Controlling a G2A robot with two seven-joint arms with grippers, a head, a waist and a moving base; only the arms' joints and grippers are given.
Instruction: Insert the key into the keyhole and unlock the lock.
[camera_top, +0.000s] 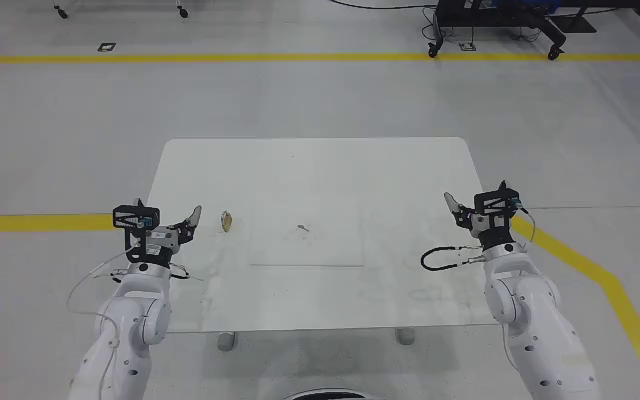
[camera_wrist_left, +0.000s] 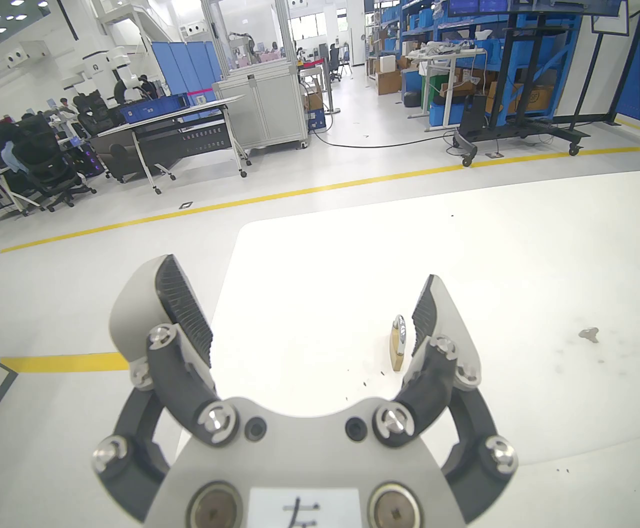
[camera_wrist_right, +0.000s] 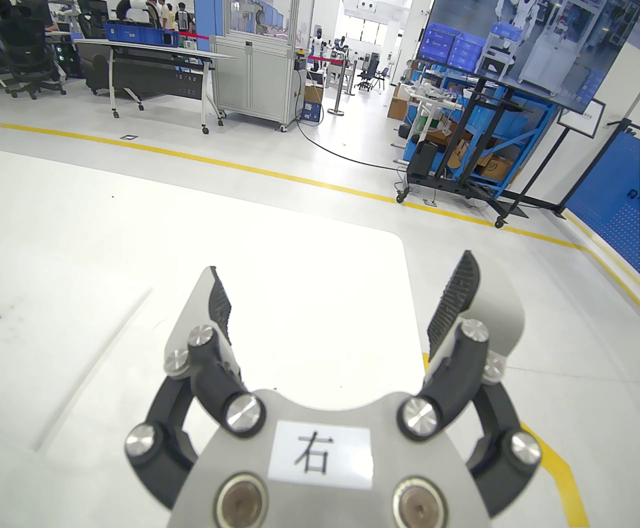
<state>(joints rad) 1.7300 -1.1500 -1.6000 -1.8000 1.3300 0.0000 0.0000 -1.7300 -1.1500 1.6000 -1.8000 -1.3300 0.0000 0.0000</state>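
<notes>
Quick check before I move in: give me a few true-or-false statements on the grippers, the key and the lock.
1. The left gripper is open and empty. True.
2. The key is already in the lock. False: it lies on the table, apart from the lock.
3. The right gripper holds the key. False: it is open and empty, at the table's other side.
4. The lock lies nearer the left gripper than the key does. True.
</notes>
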